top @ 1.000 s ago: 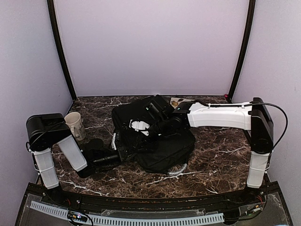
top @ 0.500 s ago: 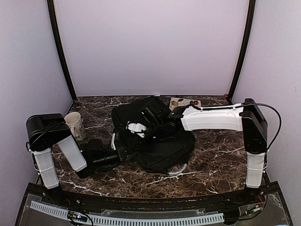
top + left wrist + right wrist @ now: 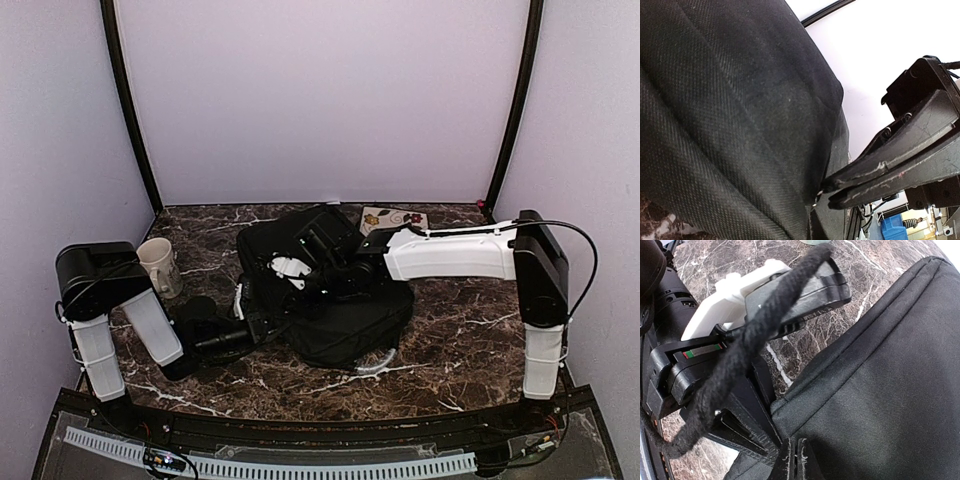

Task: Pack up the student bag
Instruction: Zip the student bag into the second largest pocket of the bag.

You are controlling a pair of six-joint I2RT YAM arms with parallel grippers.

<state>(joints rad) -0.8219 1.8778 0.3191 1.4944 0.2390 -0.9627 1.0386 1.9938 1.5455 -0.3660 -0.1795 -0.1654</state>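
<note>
Dark marbled bench (image 3: pixel 470 330), large black soft fabric student bag (image 3: pixel 345 320) slumped mid-bench, left end effector (image 3: pixel 823 191) pinched closed on its near-left seam, right end effector (image 3: pixel 798 446) clamped narrow on its fabric rim, cream ceramic mug (image 3: pixel 160 265) near left edge

The overhead view has soft, even light with a light purple tint on the walls (image 3: pixel 320 100), and the student bag (image 3: pixel 345 310) is so dark that its folds hardly show, with only a weak shadow on the surface (image 3: pixel 470 330). In the left wrist view the upper right of the frame is burnt out to white. In the right wrist view the thick cord (image 3: pixel 740 350) close to the lens looks a little soft.
</note>
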